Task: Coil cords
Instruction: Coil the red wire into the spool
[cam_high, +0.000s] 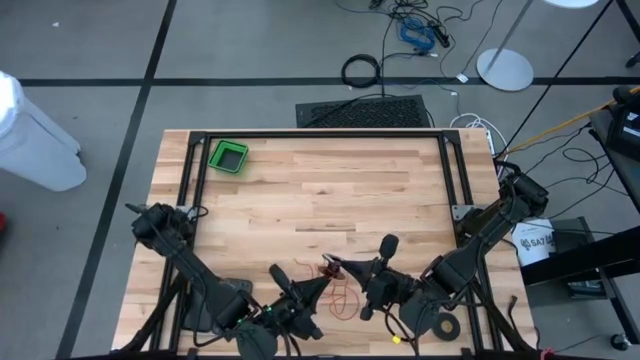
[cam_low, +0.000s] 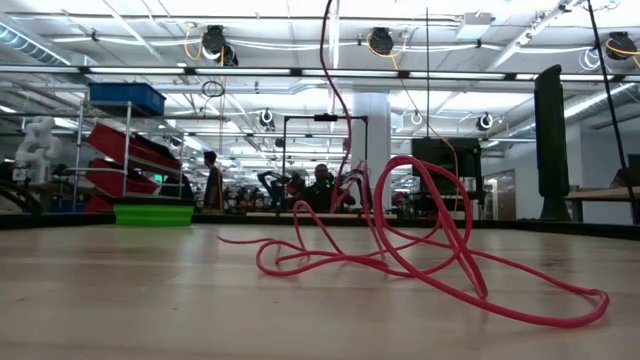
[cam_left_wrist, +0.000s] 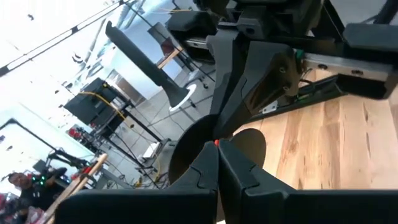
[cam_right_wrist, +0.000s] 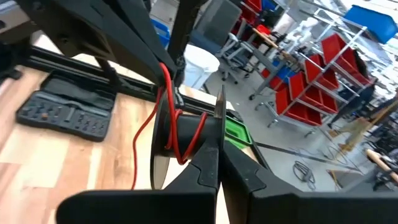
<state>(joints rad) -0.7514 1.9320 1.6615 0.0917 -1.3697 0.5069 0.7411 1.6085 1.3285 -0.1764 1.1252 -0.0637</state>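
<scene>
A thin red cord (cam_low: 420, 250) lies in slack loops on the wooden table near its front edge (cam_high: 342, 297). One strand (cam_low: 327, 40) rises from the loops out of the top of the low view. Both grippers meet above the loops. My left gripper (cam_high: 318, 283) comes in from the table's left and is shut on the cord. My right gripper (cam_high: 340, 267) comes in from the right and is shut on the rim of a dark spool that the cord is wound on. In the right wrist view several turns of cord (cam_right_wrist: 181, 140) hang on the spool by its fingertips. My left gripper pinches the cord between its two fingertips, where a red bit (cam_left_wrist: 216, 142) shows. The fingers lie about level, coming from the table's left. The cord runs slack from there toward my right gripper. My right gripper holds the spool with a few turns of the cord (cam_right_wrist: 186, 151) on it, coming about level from the table's right. One strand (cam_right_wrist: 165, 81) runs from there to my left gripper. The rest hangs down to the loops on the table.
A green bin (cam_high: 228, 156) stands at the table's far left. A flat black tape ring (cam_high: 443, 326) lies near the front right. Black frame rails (cam_high: 320, 134) run along the far and side edges. Bare wood lies in the table's middle.
</scene>
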